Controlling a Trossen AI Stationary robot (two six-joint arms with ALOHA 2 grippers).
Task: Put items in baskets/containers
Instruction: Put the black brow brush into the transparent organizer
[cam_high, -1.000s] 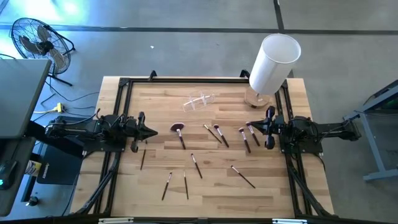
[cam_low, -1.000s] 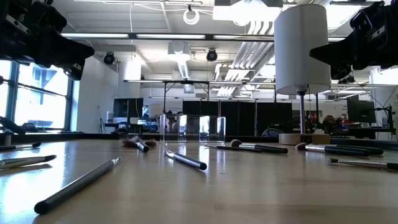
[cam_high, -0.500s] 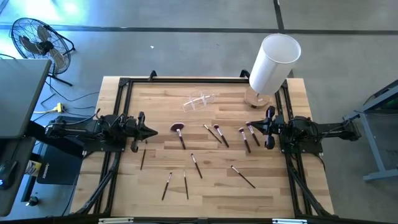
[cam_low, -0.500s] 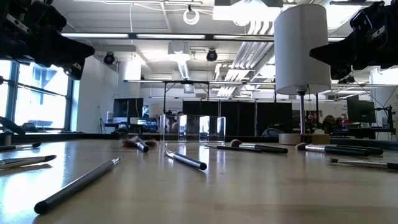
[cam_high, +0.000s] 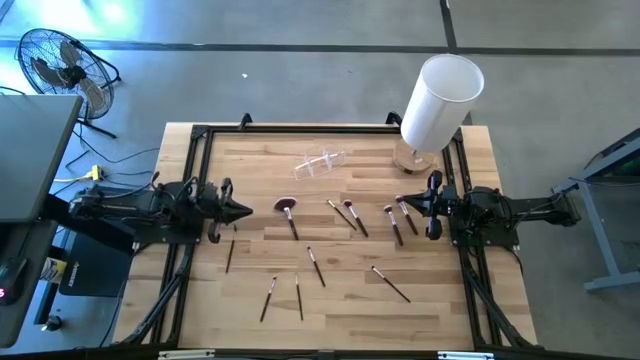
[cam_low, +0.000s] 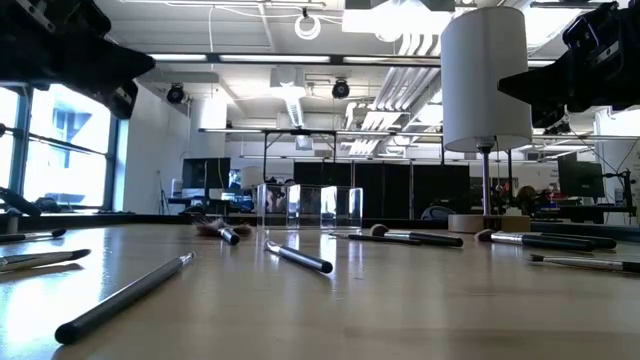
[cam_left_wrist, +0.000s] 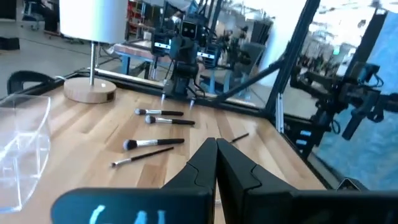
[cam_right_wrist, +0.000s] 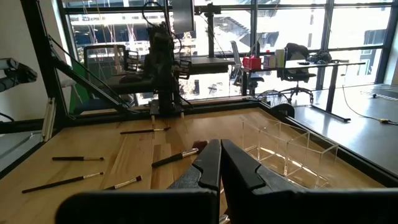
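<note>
Meanwhile left hand (cam_high: 243, 211) clenched, fluffy brush (cam_high: 288, 215) just beside, right hand (cam_high: 402, 203) clenched among brushes

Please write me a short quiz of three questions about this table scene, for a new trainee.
1. True or false: the clear holder already has brushes in it.
2. The left hand is: A open, B shut on a brush, C shut and empty.
3. What stands at the table's far right corner?

Key: 1 false, it is empty; 2 C; 3 the white cylinder on a wooden base.
</note>
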